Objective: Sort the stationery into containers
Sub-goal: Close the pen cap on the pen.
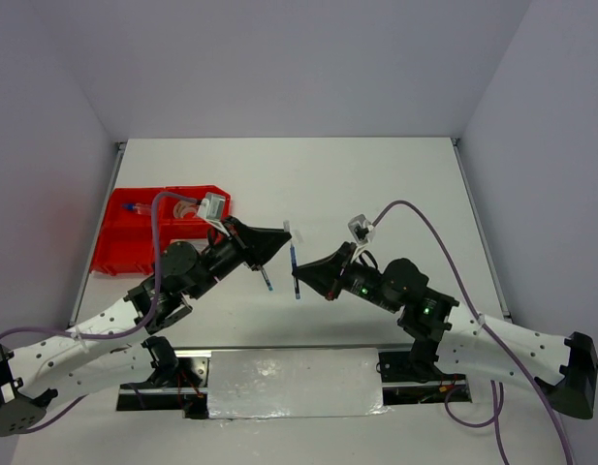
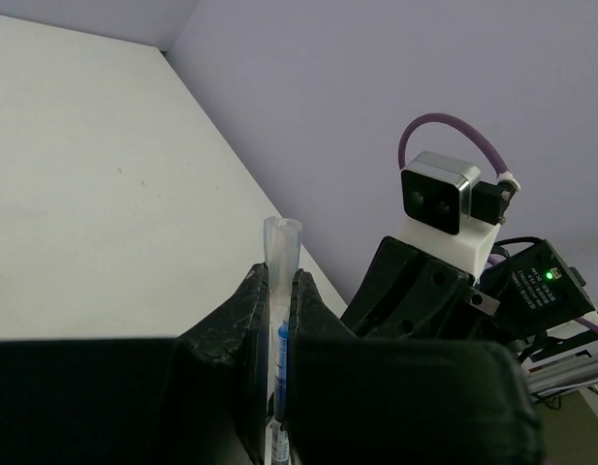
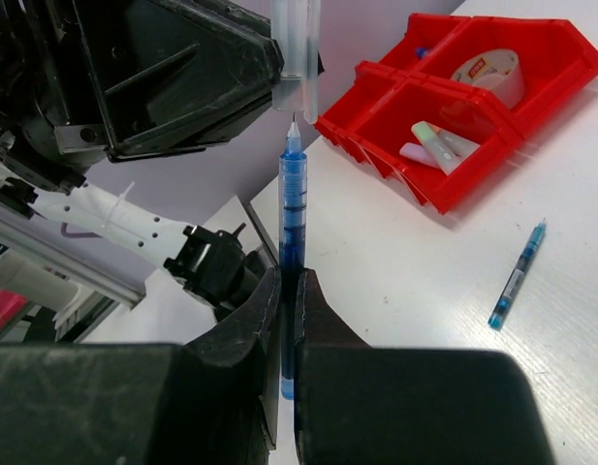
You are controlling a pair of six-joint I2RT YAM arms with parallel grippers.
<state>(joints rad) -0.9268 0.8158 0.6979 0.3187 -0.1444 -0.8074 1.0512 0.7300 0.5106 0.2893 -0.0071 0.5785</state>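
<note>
From above, the red tray [image 1: 124, 254] sits at the left of the frame on the white table [image 1: 395, 194], with a tape roll [image 1: 185, 207] in a far compartment. A loose pen [image 1: 267, 280] lies on the table just under my left arm. Both arms reach inward and meet nose to nose mid-frame. The left claw [image 1: 285, 235] is clamped on a clear cap [image 1: 288, 228], and the right claw [image 1: 299, 278] is clamped on a blue pen [image 1: 294, 258].

In the left wrist view, the see-through plastic cap stands up past the black fingers. The right arm's dark bulk and its camera [image 2: 437, 197] fill the lower right.

In the right wrist view, the thin pen stands upright between rough black pads. Its tip is at the cap's mouth, and I cannot tell whether it is inside. Pastel markers [image 3: 432, 143] lie in the compartment next to the tape, at the upper right.
</note>
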